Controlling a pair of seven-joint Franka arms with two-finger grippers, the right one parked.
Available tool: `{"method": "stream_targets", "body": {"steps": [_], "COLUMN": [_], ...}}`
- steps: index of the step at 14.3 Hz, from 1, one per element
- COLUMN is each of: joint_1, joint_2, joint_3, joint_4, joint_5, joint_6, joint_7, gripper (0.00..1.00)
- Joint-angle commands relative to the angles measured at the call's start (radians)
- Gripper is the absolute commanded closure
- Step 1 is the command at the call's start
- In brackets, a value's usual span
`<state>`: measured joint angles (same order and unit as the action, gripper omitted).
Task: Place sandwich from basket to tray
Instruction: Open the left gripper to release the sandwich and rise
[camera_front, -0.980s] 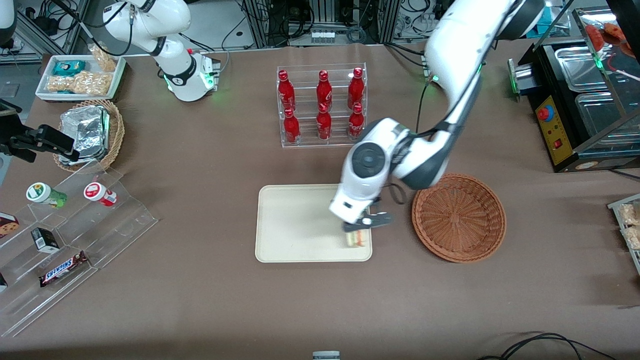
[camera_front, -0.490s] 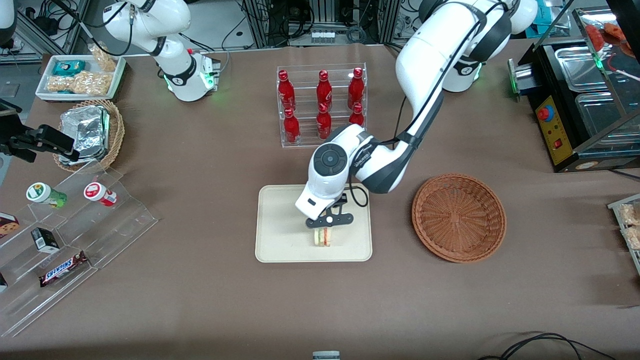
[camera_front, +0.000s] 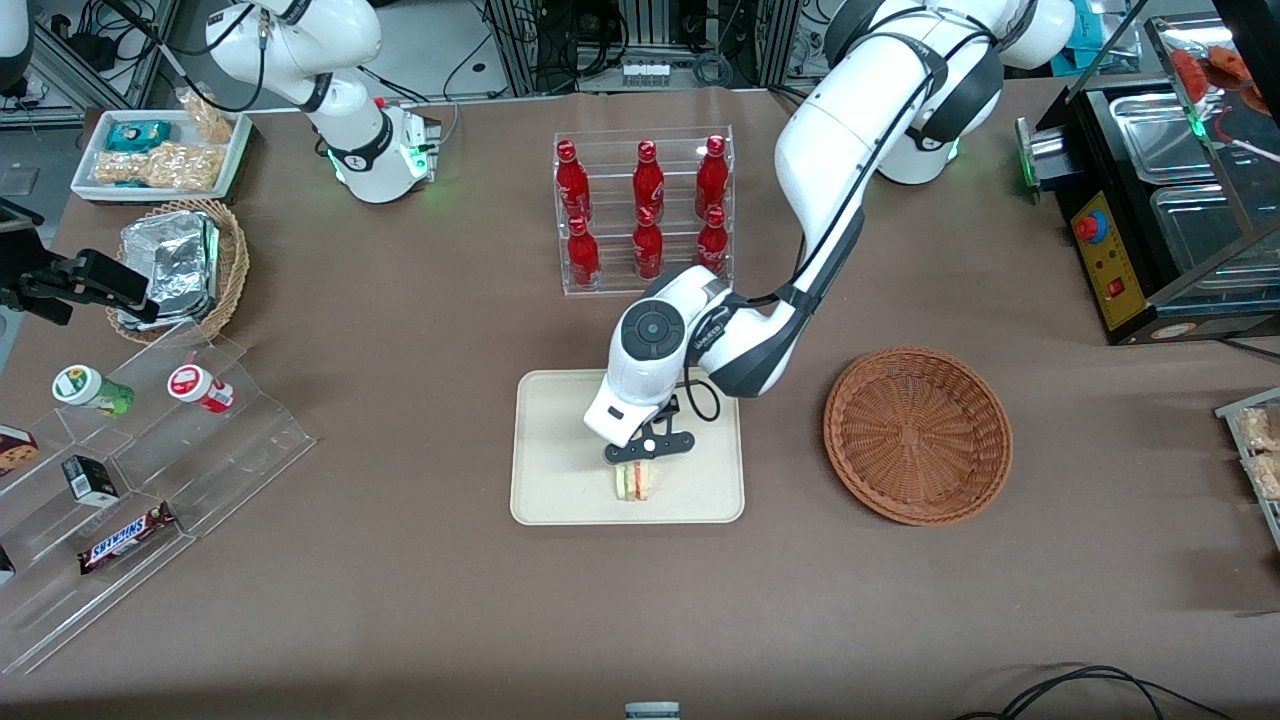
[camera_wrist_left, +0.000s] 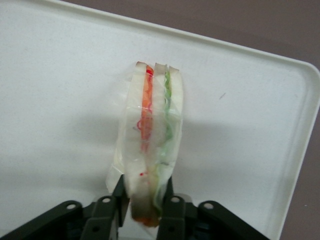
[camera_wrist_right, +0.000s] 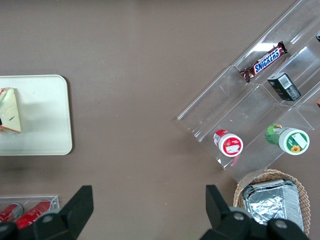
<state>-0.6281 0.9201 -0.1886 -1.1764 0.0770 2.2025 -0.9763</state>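
The gripper, releasing the sandwich, has shifted slightly farther over the tray

Even overhead light, soft shadows, wrist view slightly blurred.

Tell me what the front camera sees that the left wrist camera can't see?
Of the two, only the front view shows the basket, now with nothing in it, the red bottles in their clear rack, and the working arm. Only the left wrist view shows the sandwich's orange-red and green layers inside the clear wrap, and the two fingers releasing it. Both show the gripper over the tray, letting go of the sandwich.
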Motion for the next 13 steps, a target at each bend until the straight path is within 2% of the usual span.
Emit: {"method": "stream_targets", "body": {"steps": [1,7,10,13], "joint_1": [-0.005,0.027,0.086,0.172], "joint_2": [-0.056,-0.297,-0.392,-0.466], "joint_3": [0.001,0.03,0.04,0.04], "joint_4": [0.023,-0.002,-0.124,-0.218], "joint_5": [0.007,0.024,0.024,0.023], "joint_6": [-0.05,-0.372,-0.386,-0.411], "joint_7": [-0.032,-0.007,0.088,0.082], "gripper": [0.0,0.0,0.0,0.0]}}
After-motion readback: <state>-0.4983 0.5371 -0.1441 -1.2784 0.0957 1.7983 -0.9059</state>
